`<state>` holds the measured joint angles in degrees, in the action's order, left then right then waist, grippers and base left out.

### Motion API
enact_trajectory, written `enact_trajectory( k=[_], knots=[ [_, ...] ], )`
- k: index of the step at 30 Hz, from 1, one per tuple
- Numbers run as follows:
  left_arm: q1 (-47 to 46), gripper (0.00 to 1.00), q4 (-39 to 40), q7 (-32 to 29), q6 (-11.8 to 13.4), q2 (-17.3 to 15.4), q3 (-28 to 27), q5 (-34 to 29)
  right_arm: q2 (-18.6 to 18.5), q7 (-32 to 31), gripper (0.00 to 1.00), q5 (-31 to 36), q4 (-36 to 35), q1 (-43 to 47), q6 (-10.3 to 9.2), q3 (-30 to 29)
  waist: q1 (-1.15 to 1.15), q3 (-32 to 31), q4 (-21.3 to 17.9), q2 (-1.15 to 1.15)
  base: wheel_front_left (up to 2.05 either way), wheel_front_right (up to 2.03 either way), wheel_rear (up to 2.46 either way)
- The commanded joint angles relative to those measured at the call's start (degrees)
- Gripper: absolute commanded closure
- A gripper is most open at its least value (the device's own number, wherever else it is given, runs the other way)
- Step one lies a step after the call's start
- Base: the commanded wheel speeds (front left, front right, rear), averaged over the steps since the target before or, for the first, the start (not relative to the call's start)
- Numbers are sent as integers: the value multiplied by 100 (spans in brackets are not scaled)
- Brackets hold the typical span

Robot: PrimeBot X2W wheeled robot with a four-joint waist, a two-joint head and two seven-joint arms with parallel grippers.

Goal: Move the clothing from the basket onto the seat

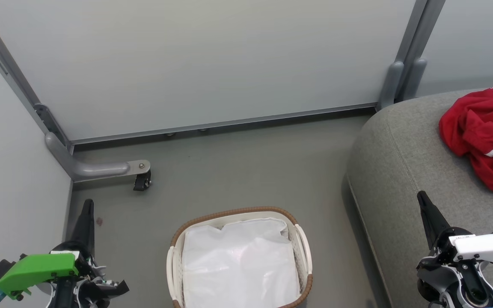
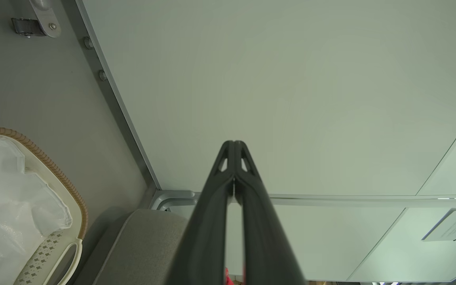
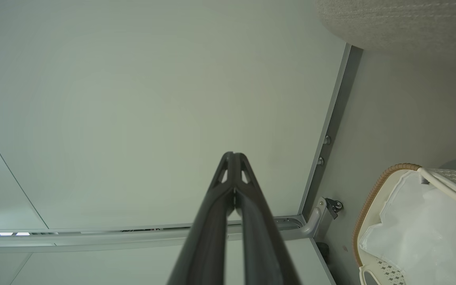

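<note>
While the bright red soft fabric garment [image 1: 484, 137] with white trim lies crumpled on the large grey upholstered sofa cushion [image 1: 400, 171] at the right of the head view, the white perforated plastic laundry basket [image 1: 238, 211] with a brown woven rim stands on the grey floor [image 1: 246, 162] just beside the cushion's rounded edge, holding a white liner sheet [image 1: 240, 265]. At the lower left, the left gripper [image 1: 87, 205], backed by a green housing, hangs over the floor close to a pale side panel and apart from the basket. Its wrist view shows the two dark fingers [image 2: 216, 190] pressed together at the tips, gripping nothing. The right gripper [image 1: 422, 197] hangs over the cushion's front, well short of the garment. Its fingers [image 3: 216, 198] likewise meet at the tips, empty. Behind stand pale partition panels [image 1: 195, 60] in a grey frame on a small black caster [image 1: 141, 182].
</note>
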<state>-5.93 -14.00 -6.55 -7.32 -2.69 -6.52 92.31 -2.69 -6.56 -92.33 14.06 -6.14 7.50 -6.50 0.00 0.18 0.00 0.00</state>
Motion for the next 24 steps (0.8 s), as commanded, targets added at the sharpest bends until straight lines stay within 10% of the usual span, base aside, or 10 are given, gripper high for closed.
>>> enact_trajectory(
  k=[1,24],
  knots=[
    [-62,100,4,-19,-35,-35,-15,17,-36,-17,100,-17,-18,-11,-2,-14,0,0,0,0,0,0,0],
    [-62,100,6,-18,-36,-35,-14,18,-35,-16,100,-17,-17,-11,-2,-14,0,0,0,0,0,0,0]
  ],
)
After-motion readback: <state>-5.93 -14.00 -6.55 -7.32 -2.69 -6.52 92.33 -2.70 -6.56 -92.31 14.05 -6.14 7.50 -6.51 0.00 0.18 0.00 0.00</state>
